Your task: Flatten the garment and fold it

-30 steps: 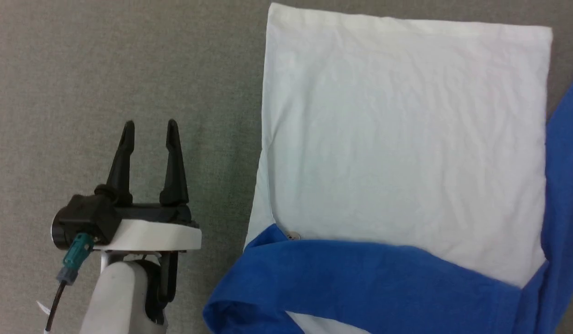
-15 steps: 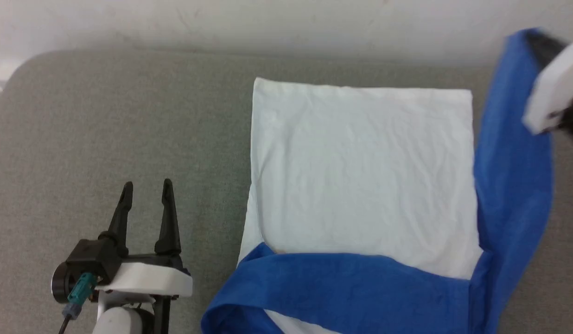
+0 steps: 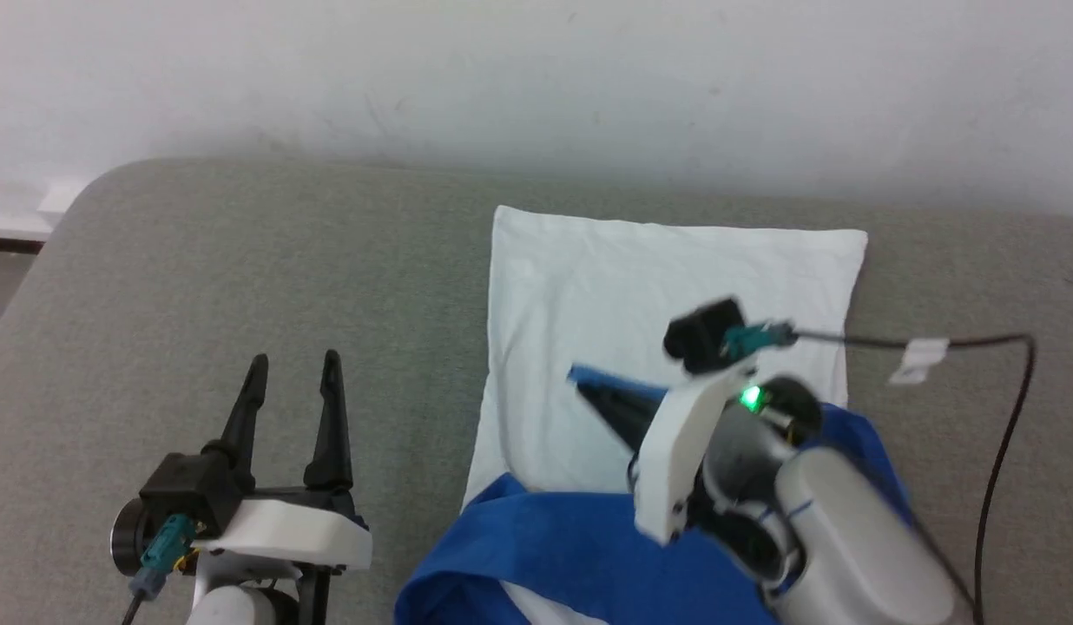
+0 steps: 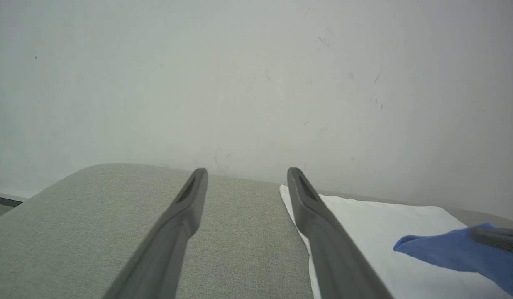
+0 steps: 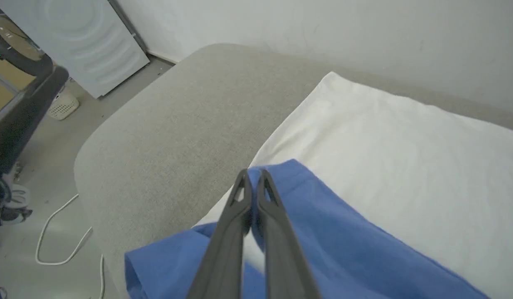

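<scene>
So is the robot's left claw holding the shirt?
No, the left gripper stands open over the grey surface, beside the garment.

Soft even light, slight motion blur

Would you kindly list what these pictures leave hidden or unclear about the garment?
- Head view: the garment's near edge runs off the bottom; the right arm covers its right side.
- Head view: the right gripper's tips blur into the blue sleeve.

No text, label or number is legible — nothing readable.
</scene>
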Available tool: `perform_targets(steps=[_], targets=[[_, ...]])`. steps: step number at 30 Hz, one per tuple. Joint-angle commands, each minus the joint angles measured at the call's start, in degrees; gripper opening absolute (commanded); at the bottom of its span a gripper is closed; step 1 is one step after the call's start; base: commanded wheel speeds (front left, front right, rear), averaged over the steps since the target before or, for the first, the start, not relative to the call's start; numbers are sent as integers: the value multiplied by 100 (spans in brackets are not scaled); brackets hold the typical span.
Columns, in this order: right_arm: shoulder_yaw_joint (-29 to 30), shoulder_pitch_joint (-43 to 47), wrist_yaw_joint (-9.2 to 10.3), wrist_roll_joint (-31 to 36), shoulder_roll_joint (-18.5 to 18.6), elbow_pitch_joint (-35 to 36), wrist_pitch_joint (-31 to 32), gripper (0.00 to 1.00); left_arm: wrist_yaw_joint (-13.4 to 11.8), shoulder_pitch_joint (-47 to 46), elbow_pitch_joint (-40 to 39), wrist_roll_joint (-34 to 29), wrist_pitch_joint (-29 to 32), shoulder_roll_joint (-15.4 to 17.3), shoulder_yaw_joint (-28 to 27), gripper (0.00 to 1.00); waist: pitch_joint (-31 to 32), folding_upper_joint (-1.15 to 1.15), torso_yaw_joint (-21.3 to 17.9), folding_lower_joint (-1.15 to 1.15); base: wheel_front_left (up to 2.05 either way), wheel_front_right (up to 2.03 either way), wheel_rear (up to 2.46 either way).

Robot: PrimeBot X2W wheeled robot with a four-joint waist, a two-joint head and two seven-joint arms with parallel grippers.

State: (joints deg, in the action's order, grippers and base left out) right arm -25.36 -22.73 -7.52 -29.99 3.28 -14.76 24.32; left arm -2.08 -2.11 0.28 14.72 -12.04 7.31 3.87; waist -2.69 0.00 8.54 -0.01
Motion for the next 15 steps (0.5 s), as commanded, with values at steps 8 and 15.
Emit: perform_targets(steps=[8, 15], targets=[[-1184, 474, 3, -751, -38, -538, -721, 0, -45, 125, 10, 71, -2, -50, 90, 100, -129, 0, 167, 1, 0, 0, 0], [-1774, 326, 3, -929, -39, -1029, -1571, 100, -42, 51, 105, 88, -45, -56, 140, 100, -155, 0, 103, 1, 0, 0, 0]])
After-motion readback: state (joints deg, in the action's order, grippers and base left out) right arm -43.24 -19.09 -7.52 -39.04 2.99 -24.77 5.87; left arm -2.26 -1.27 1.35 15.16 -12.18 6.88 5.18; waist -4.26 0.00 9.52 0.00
